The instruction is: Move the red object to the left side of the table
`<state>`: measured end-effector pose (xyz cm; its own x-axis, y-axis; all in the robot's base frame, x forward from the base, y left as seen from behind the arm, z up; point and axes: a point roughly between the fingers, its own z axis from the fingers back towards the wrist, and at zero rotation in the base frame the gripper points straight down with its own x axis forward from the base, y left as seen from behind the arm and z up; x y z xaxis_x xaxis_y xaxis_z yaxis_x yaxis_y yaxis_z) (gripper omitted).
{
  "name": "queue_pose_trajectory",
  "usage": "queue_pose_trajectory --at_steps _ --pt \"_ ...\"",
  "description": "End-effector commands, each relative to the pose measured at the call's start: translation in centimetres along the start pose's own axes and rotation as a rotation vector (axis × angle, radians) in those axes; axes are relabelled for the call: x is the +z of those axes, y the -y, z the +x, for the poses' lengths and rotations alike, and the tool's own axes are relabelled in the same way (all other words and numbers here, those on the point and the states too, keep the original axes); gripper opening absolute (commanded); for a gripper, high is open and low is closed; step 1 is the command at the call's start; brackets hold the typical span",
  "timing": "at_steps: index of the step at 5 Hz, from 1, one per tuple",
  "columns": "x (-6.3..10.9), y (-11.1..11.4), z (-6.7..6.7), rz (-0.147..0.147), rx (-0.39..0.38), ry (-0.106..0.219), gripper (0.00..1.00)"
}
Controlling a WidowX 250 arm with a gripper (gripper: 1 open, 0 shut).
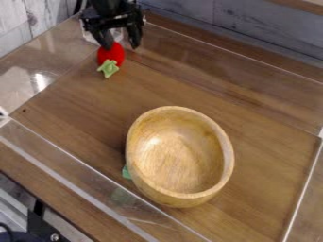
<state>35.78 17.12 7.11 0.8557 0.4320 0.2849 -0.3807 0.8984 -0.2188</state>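
Observation:
The red object (110, 56), a small strawberry-like toy with a green leafy cap, lies on the brown wood-grain table (190, 85) near its far left corner. My black gripper (111, 40) hangs directly above it, open, with the left finger over the toy's upper end and the right finger off to its right. The fingers (131, 36) do not straddle or pinch the toy, and whether they touch it I cannot tell. The green cap points toward the camera and stays in plain view.
A round light wooden bowl (180, 156) stands in the near middle of the table. A small green scrap (127, 173) lies at the bowl's near left edge. Clear acrylic walls (76, 180) border the tabletop.

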Motion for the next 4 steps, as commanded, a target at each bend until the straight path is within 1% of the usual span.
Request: queue_pose_trajectory --at_steps 1,2,3,4 --pt "1.2 0.3 1.6 0.026 0.034 0.079 1.0" --pt "1.3 1.3 0.9 0.022 0.02 0.091 1.0" --pt "2.0 2.4 0.2 0.015 0.003 0.11 1.0" --pt "3.3 2.5 1.0 0.006 -0.042 0.122 1.0"
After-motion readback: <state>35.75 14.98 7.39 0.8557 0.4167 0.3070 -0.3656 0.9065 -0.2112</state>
